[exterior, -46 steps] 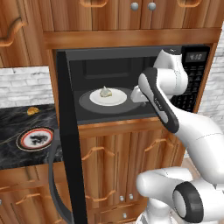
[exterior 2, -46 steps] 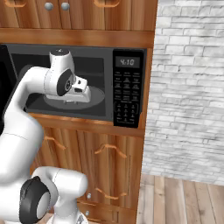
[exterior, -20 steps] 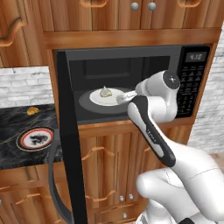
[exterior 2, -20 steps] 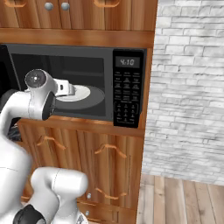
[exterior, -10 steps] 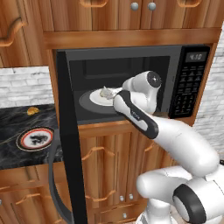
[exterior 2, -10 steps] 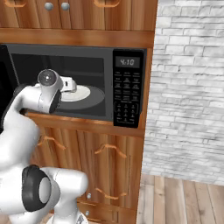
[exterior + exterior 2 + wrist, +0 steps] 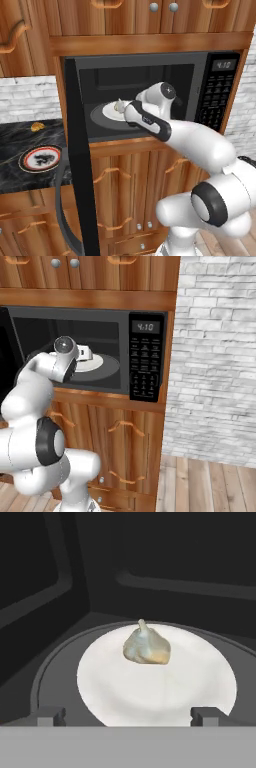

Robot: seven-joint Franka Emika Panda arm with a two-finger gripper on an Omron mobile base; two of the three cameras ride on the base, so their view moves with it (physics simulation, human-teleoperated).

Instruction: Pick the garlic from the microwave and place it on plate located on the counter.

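1. You have one small off-white lumpy garlic bulb (image 7: 146, 646) on one plain white plate (image 7: 200, 687) inside the black microwave (image 7: 150, 80).
2. Your end effector (image 7: 129, 714) is released, fingertips (image 7: 48, 715) apart before it.
3. One red-rimmed patterned plate (image 7: 41, 158) sits on the black marble table (image 7: 15, 140).

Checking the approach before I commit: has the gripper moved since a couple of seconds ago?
Yes. The gripper has swung left, away from the keypad, into the microwave toward the garlic.

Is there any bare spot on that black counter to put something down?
Yes: bare counter shows between the patterned plate and the small orange lump near the wall. The plate's white centre is free too. Inside the microwave, the claw crowds the garlic.
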